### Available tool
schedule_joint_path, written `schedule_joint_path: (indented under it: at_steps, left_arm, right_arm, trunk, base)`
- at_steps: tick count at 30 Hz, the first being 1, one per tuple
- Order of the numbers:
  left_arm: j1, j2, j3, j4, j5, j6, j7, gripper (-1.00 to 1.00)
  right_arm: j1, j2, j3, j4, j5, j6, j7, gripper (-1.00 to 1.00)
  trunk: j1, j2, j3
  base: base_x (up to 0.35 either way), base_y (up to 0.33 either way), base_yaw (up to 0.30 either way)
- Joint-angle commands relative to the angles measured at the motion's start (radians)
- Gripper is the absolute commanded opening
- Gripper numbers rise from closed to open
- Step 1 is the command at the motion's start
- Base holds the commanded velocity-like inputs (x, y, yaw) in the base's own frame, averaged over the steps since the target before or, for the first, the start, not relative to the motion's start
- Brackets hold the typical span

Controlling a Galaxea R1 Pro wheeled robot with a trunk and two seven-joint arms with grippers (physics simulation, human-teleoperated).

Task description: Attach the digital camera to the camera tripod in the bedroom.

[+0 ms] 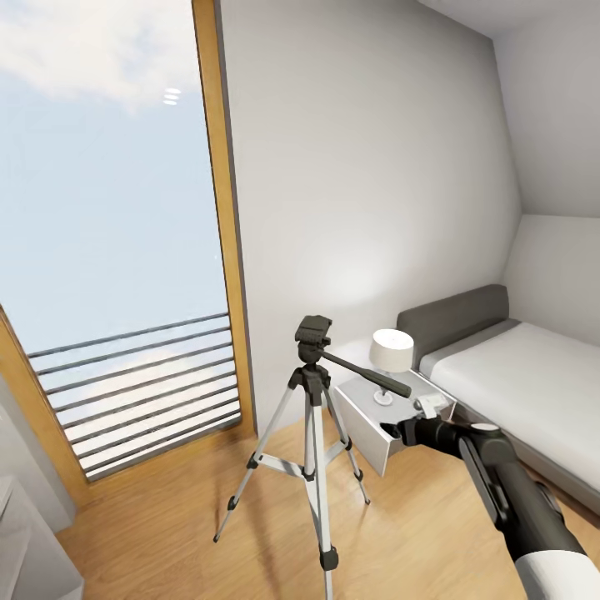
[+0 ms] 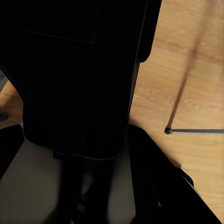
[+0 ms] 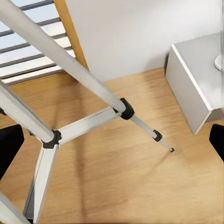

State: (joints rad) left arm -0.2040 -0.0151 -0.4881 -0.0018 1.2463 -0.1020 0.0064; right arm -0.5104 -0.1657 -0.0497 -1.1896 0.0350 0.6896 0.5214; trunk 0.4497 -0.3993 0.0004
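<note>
camera tripod just left of right tool

one camera tripod, one nightstand, one lamp, one bed, one window.

The camera tripod stands upright on the light wood plank floor of the bedroom, its three thin silver legs spread wide and tipped with black feet. Silver braces join the legs to the centre column at black joints. Its black head sits bare on top, and the long black pan handle slants down toward the nightstand. The tripod stands between the tall wood-framed window and the low bed, near the white wall.
</note>
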Motion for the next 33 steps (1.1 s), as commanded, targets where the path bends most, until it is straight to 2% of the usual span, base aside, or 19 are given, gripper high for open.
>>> schedule_joint_path:
  at_steps: [1, 16, 27, 33]
  left_arm:
    - [0.0, 0.0, -0.009, 0.0, 0.006, -0.002, 0.002, -1.0]
    - [0.0, 0.0, -0.009, 0.0, 0.007, -0.002, 0.001, -1.0]
    - [0.0, 0.0, -0.009, 0.0, 0.005, -0.002, 0.001, -1.0]
    - [0.0, 0.0, -0.009, 0.0, 0.005, -0.002, 0.001, -1.0]
  right_arm:
    - [0.0, 0.0, -0.002, 0.005, 0.002, 0.004, 0.001, 1.0]
    - [0.0, -0.002, -0.002, 0.083, -0.003, 0.004, -0.015, 1.0]
    - [0.0, -0.005, 0.006, 0.106, 0.006, 0.005, 0.044, 1.0]
    - [0.0, -0.006, 0.007, 0.108, 0.033, 0.004, 0.077, 1.0]
  trunk:
    - [0.0, -0.001, 0.0]
    - [0.0, -0.001, 0.0]
    - [0.0, -0.001, 0.0]
    - [0.0, -0.001, 0.0]
  base:
    - [0.0, 0.0, 0.0]
    - [0.0, 0.0, 0.0]
    - [0.0, 0.0, 0.0]
    - [0.0, 0.0, 0.0]
